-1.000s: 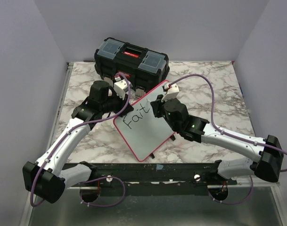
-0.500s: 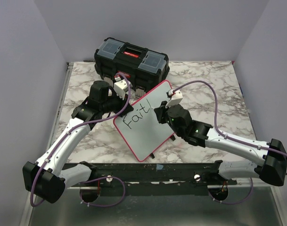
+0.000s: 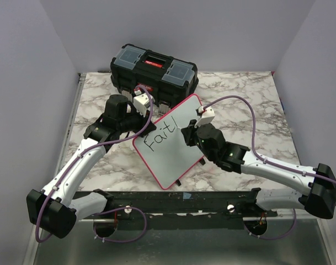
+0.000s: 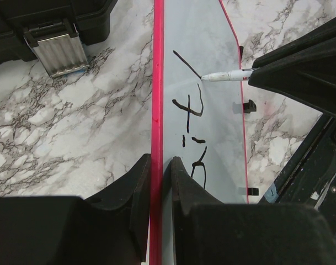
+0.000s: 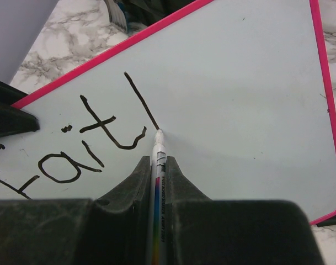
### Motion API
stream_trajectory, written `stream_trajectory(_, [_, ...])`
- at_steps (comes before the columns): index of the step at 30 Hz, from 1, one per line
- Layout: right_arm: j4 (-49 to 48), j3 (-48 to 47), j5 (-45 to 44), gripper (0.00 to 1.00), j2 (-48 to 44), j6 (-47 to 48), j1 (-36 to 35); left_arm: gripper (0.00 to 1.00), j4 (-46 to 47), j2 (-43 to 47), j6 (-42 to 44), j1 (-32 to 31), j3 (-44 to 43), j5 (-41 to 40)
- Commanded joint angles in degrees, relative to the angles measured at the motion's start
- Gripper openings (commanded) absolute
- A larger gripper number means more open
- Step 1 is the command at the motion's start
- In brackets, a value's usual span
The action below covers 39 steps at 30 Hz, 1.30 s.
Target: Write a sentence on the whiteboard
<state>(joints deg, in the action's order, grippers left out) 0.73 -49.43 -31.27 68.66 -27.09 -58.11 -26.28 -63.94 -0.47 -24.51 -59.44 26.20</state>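
Note:
The whiteboard (image 3: 168, 157) with its red rim stands tilted near the table's middle, seen edge-on in the left wrist view (image 4: 203, 127) and face-on in the right wrist view (image 5: 239, 99). My left gripper (image 4: 158, 165) is shut on its red rim. My right gripper (image 5: 158, 165) is shut on a white marker (image 5: 156, 193), and the marker's tip (image 5: 158, 134) touches the board at the bottom of a long stroke. The sentence (image 5: 85, 138) reads "Fait" plus that one slanted stroke (image 3: 159, 135). From above, the right gripper (image 3: 191, 132) sits over the board's right part.
A black toolbox (image 3: 154, 72) with red labels stands behind the board at the back of the marble table (image 3: 250, 110). Purple cables loop over both arms. A black rail (image 3: 173, 200) runs along the near edge.
The right gripper has drawn the marker down and to the right across the board, leaving a long slanted stroke after the "t". The left gripper and the board have stayed put.

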Motion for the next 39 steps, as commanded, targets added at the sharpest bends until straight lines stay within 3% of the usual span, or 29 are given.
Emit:
stream_trajectory(1, [2.3,-1.2,1.2,0.01,1.1,0.0,0.3,0.00,2.0,1.6,3.1,-0.2,-0.5,-0.7])
stream_trajectory(39, [3.5,-9.0,-7.5,0.01,5.9,3.1,0.7,0.00,2.1,2.2,3.1,-0.2,-0.4,-0.3])
